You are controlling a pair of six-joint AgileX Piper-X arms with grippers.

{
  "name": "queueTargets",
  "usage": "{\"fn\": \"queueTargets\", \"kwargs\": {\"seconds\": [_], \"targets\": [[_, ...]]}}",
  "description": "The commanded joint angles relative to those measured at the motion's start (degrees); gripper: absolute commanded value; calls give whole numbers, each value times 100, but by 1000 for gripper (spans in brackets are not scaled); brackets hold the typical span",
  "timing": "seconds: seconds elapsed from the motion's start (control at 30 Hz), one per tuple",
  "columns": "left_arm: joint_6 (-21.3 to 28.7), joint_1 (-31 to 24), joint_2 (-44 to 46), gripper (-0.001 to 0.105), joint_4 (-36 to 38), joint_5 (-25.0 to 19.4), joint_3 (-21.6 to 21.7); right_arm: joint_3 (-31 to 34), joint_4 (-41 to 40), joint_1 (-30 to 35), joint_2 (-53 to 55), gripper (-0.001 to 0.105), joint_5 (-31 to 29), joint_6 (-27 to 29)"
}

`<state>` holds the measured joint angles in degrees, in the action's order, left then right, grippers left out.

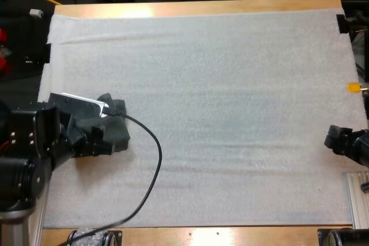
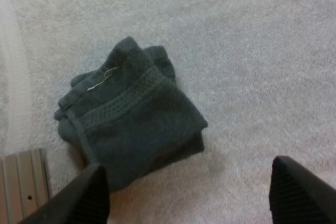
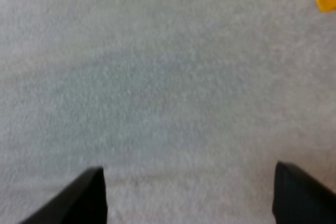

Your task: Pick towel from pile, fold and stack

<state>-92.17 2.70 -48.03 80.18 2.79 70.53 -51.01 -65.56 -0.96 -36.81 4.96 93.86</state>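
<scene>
Folded towel down at mat's left side, both hands empty.

One dark grey-green towel point(image 2: 131, 124) lies on the white mat point(image 1: 230, 84) at its left side, toward the near edge. It is a compact, layered bundle with a ribbed band on top and a loose pale thread, so the fold looks done and this is probably the start of the stack. Withdrawing the arms is likely next. The left hand point(image 2: 188, 174) hangs over the towel's near side, released, with fingers point(image 2: 84, 198) wide apart. The towel is not between the fingertips. One finger overlaps its near corner in the picture; I can't tell if it touches. The right hand point(image 3: 189, 182) is also released, over bare mat at the surface's right edge, well apart from the towel.
</scene>
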Motion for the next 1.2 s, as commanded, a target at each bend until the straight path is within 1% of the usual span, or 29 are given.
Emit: {"fn": "queueTargets", "kwargs": {"seconds": [0.0, 0.13, 0.23, 0.4, 0.7, 0.83, 0.9, 1.07, 1.17], "targets": [[38, 26, 136, 61, 74, -133, -26, -11, -74, 23, 118, 64, -39, 127], [38, 26, 509, 61, 72, -133, -230, -11, -86, 23, 432, 64, -41, 296], [38, 26, 901, 61, 57, -133, -517, -11, -153, 23, 743, 64, -41, 413], [38, 26, 1854, 61, 59, -133, -1068, -11, -343, 22, 1398, 64, -41, 696], [25, 26, 3534, 61, 59, -37, -1738, -11, -372, 12, 2486, 64, -41, 655], [15, 26, 4132, 61, 141, -34, -1899, -11, -372, 12, 2902, 64, -41, 635], [15, 26, 4446, 61, 298, 41, -1952, -11, -372, 12, 3173, 64, -41, 635], [15, 26, 5022, 61, 767, 87, -1961, -11, -448, 12, 3663, 64, -41, 622], [15, 26, 5395, 61, 957, 87, -1961, -11, -639, 12, 3969, 64, -41, 622]]}}
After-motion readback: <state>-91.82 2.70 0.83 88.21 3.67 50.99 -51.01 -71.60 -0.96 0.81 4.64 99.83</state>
